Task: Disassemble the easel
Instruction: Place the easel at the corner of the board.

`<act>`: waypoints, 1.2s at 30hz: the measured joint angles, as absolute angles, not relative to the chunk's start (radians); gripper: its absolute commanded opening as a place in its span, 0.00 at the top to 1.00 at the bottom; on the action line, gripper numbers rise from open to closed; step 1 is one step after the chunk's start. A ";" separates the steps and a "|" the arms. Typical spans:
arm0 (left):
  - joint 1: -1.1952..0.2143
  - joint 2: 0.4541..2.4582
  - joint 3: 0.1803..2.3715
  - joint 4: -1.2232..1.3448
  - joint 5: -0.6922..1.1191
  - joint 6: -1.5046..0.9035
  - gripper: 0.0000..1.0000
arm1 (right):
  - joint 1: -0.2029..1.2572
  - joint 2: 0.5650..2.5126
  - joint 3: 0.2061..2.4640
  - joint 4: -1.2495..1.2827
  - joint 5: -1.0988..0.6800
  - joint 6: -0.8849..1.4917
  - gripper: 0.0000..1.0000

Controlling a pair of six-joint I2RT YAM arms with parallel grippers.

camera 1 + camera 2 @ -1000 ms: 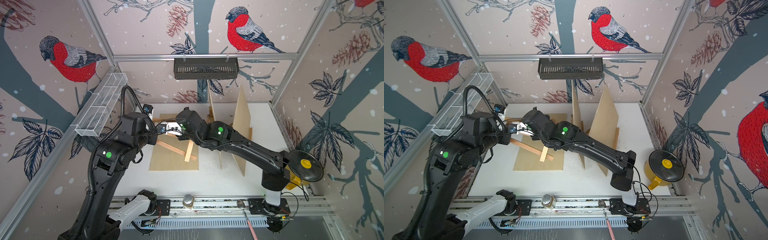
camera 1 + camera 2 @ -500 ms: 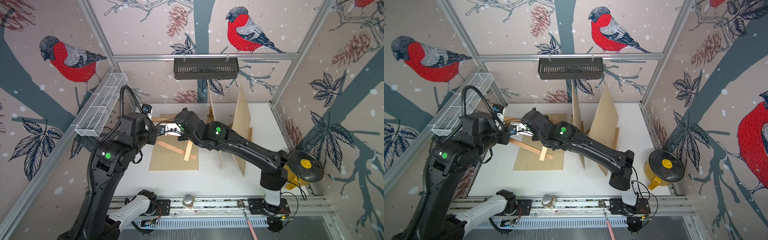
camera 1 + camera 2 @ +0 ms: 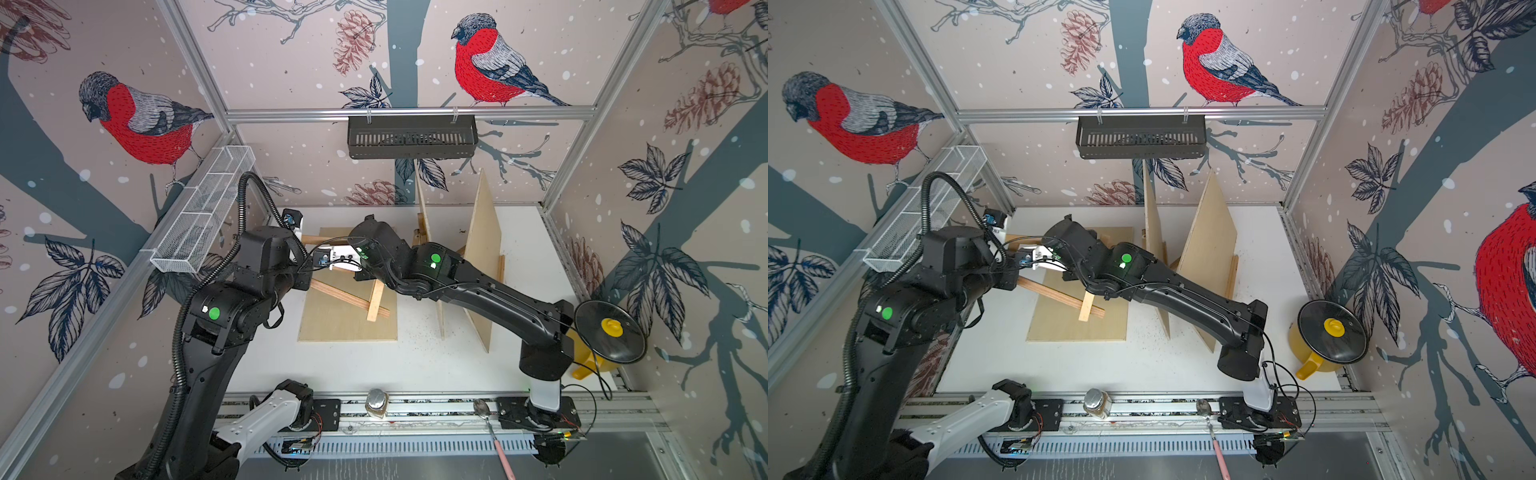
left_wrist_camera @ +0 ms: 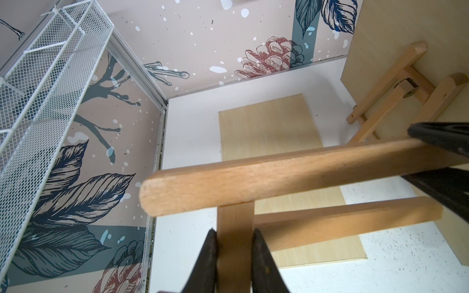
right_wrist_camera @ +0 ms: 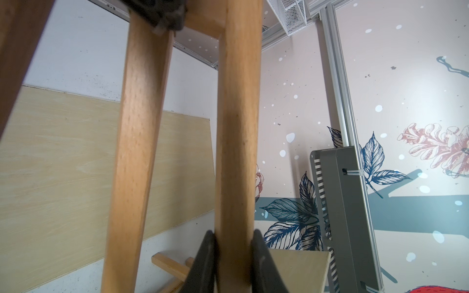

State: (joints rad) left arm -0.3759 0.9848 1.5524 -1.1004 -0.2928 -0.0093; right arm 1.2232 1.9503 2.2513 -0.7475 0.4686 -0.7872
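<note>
White tabletop, walled in by bird-print panels, is being used as the work surface. The small wooden easel is being held over a flat plywood sheet on the left arm's side of the table; whether its lower ends are touching the sheet cannot be told. Its crossbar is being pinched by the left gripper, with the jaws closed against both faces. One leg is being clamped by the right gripper, with the pads pressed to either side.

Trouble is probably being risked if the two grips are pulled off the joint's line: the joint could bind, and smooth wood could slide through the pads or split. A freed leg could also swing down onto the sheet.

Room is being squeezed by the wire mesh basket and the wall beside the left arm, and by the standing plywood panels and second easel close on the other side. Open table is being left toward the front.
</note>
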 measured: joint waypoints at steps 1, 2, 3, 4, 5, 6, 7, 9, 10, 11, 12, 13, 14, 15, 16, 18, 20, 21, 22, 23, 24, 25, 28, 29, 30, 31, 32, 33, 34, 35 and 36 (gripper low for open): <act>-0.376 0.983 1.550 -1.098 -0.293 -0.011 0.80 | 1.223 1.950 2.251 -0.748 0.469 -0.788 0.94; -0.376 0.982 1.549 -1.095 -0.293 -0.011 0.77 | 1.223 1.950 2.251 -0.747 0.469 -0.787 0.94; -0.376 0.980 1.546 -1.092 -0.294 -0.011 0.73 | 1.223 1.949 2.251 -0.746 0.469 -0.786 0.94; -0.376 0.977 1.543 -1.085 -0.292 -0.014 0.70 | 1.223 1.947 2.251 -0.746 0.469 -0.782 0.94; -0.376 0.974 1.541 -1.074 -0.288 -0.023 0.68 | 1.223 1.944 2.251 -0.747 0.464 -0.781 0.94; -0.376 0.969 1.539 -1.055 -0.281 -0.025 0.66 | 1.222 1.940 2.251 -0.748 0.455 -0.779 0.94; -0.377 0.963 1.537 -1.042 -0.281 -0.026 0.65 | 1.222 1.936 2.249 -0.748 0.447 -0.770 0.94; -0.377 0.954 1.536 -1.022 -0.285 -0.026 0.55 | 1.223 1.923 2.243 -0.739 0.442 -0.753 0.95; -0.377 0.949 1.536 -1.014 -0.285 -0.029 0.55 | 1.224 1.916 2.239 -0.731 0.436 -0.742 0.95; -0.377 0.944 1.536 -1.005 -0.286 -0.030 0.55 | 1.224 1.910 2.236 -0.722 0.430 -0.733 0.95; -0.377 0.937 1.536 -0.995 -0.287 -0.031 0.55 | 1.224 1.905 2.233 -0.710 0.422 -0.725 0.95; -0.377 0.926 1.536 -0.978 -0.288 -0.036 0.55 | 1.224 1.899 2.230 -0.702 0.421 -0.711 0.95; -0.377 0.915 1.535 -0.965 -0.288 -0.042 0.55 | 1.225 1.894 2.228 -0.694 0.420 -0.701 0.95; -0.377 0.896 1.533 -0.946 -0.289 -0.053 0.55 | 1.225 1.890 2.226 -0.685 0.420 -0.687 0.95; -0.377 0.874 1.531 -0.927 -0.290 -0.056 0.54 | 1.226 1.886 2.225 -0.677 0.420 -0.675 0.95; -0.377 0.828 1.529 -0.894 -0.291 -0.075 0.54 | 1.228 1.879 2.225 -0.659 0.421 -0.647 0.95; -0.377 0.784 1.529 -0.860 -0.291 -0.080 0.54 | 1.228 1.871 2.225 -0.635 0.426 -0.617 0.94; -0.377 0.760 1.531 -0.842 -0.291 -0.084 0.54 | 1.228 1.866 2.225 -0.618 0.432 -0.599 0.94; -0.377 0.736 1.533 -0.820 -0.290 -0.094 0.54 | 1.224 1.862 2.225 -0.601 0.436 -0.582 0.94; -0.377 0.721 1.534 -0.802 -0.288 -0.101 0.54 | 1.219 1.857 2.223 -0.586 0.438 -0.569 0.94; -0.377 0.704 1.534 -0.780 -0.282 -0.105 0.54 | 1.211 1.848 2.216 -0.566 0.439 -0.549 0.94; -0.377 0.692 1.535 -0.765 -0.273 -0.109 0.53 | 1.203 1.838 2.206 -0.547 0.440 -0.532 0.94; -0.377 0.679 1.536 -0.734 -0.262 -0.124 0.52 | 1.177 1.790 2.157 -0.489 0.443 -0.495 0.94; -0.377 0.679 1.533 -0.729 -0.263 -0.124 0.52 | 1.171 1.771 2.141 -0.475 0.446 -0.489 0.94; -0.377 0.680 1.528 -0.725 -0.266 -0.128 0.52 | 1.166 1.745 2.122 -0.455 0.446 -0.480 0.94; -0.377 0.682 1.519 -0.722 -0.268 -0.131 0.51 | 1.163 1.720 2.108 -0.439 0.445 -0.475 0.94; -0.377 0.683 1.507 -0.719 -0.272 -0.132 0.51 | 1.159 1.699 2.099 -0.427 0.443 -0.474 0.94; -0.377 0.686 1.491 -0.720 -0.279 -0.134 0.51 | 1.152 1.668 2.091 -0.410 0.436 -0.474 0.94; -0.377 0.690 1.477 -0.720 -0.290 -0.139 0.51 | 1.143 1.640 2.087 -0.398 0.422 -0.471 0.94; -0.377 0.695 1.461 -0.720 -0.293 -0.149 0.51 | 1.132 1.614 2.086 -0.392 0.417 -0.467 0.94; -0.377 0.700 1.444 -0.720 -0.299 -0.155 0.50 | 1.112 1.578 2.080 -0.383 0.412 -0.463 0.94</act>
State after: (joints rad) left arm -0.3771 0.7002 1.4437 -0.7197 -0.2993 -0.1555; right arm 1.1122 1.5780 2.0796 -0.3832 0.4118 -0.4625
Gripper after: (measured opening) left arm 0.491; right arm 0.208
